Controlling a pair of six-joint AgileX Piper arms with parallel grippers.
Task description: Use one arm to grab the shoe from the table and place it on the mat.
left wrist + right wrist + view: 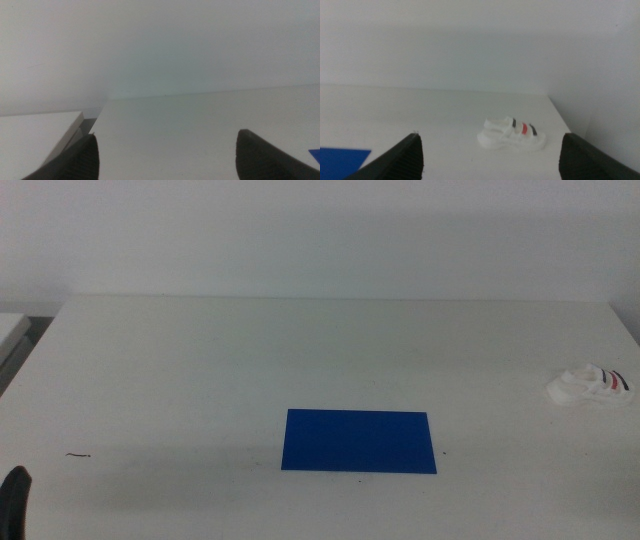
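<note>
The white shoe [590, 387], with two dark straps and one red strap, lies on the white table [200, 360] near its far right edge. The blue mat [358, 442] lies flat at the middle front, well left of the shoe. A dark gripper tip shows at the bottom left in the middle view. In the right wrist view the right gripper [491, 136] is open and empty. The shoe [512, 134] lies on the table some way ahead of its jaws, with a corner of the mat [342, 162] to one side. The left gripper [167, 136] is open and empty over bare table. A corner of the mat [315, 154] shows beside it.
A small dark squiggle mark [79, 455] is on the table at the front left. A black rounded sliver [14, 500] shows at the bottom left corner. A second white surface [10, 330] stands beyond the table's left edge. A white wall runs behind the table.
</note>
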